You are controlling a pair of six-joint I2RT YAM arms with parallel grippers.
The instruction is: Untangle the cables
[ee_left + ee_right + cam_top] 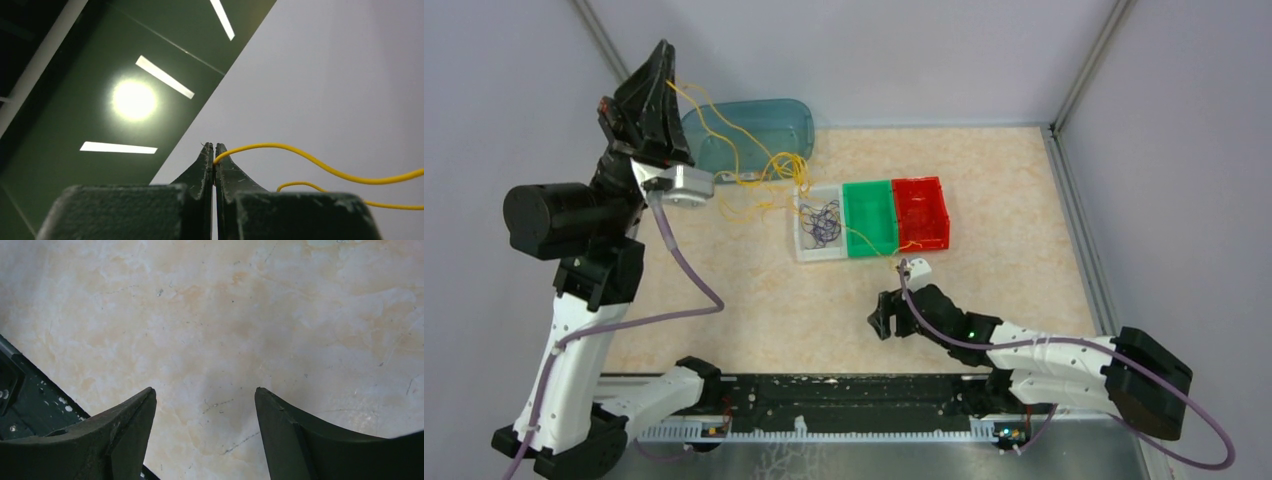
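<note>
Yellow cable is pinched between the closed left jaws, held high and to the left of the sorting tray. Its loops trail down to the tray's clear end, where the purple cables lie clumped. The right jaws hang open and empty over bare surface on the tray's near side. The yellow strand is best drawn up slowly, pausing if the purple clump lifts; the right jaws could pin that clump.

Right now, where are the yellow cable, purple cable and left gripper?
yellow cable (267,145): left wrist view, top of its arch.
purple cable (821,222): top view, middle of clump.
left gripper (214,150): left wrist view, between shut fingertips.
</note>
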